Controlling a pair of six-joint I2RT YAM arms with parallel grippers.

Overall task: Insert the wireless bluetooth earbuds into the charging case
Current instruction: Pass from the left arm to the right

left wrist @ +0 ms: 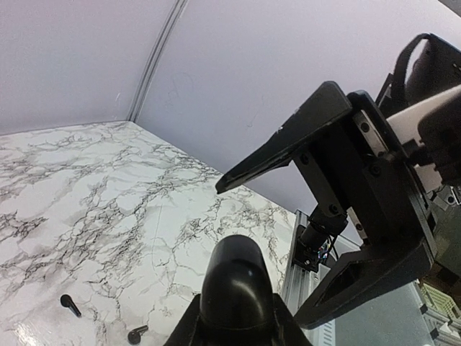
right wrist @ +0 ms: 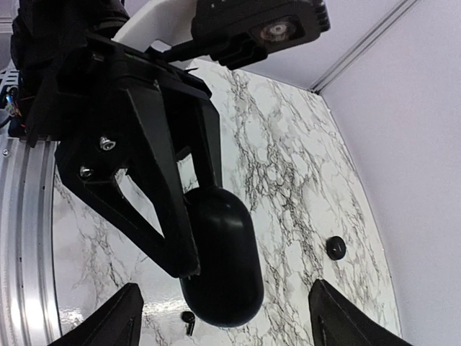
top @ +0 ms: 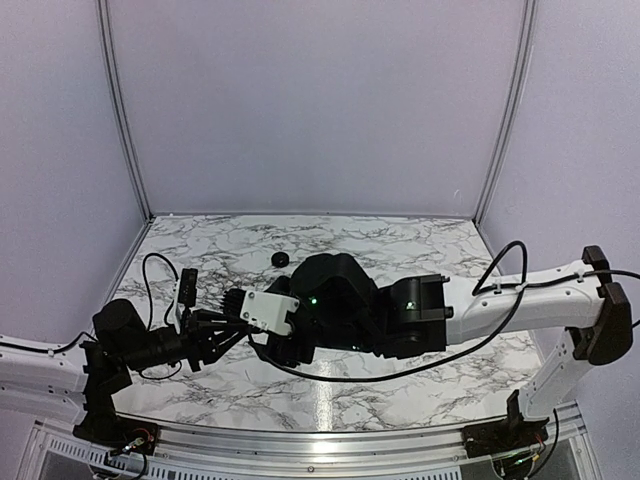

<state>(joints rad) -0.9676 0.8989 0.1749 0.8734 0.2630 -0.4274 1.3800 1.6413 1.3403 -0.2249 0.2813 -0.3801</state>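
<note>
Left gripper [right wrist: 202,227] is clamped on the black oval charging case [right wrist: 223,267], approx center of the top view, above the marble table [left wrist: 108,202]. Right gripper [left wrist: 261,254] is right beside it w/ jaws spread wide, nothing in them. Two tiny black earbuds [left wrist: 70,305] [left wrist: 137,334] lie on the table, lower left in the left wrist cam.

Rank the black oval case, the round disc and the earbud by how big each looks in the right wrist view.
Largest: the black oval case, though it sits nearest the camera, which inflates it.
Then the round disc and the earbud: both tiny, but the disc looks larger.
</note>
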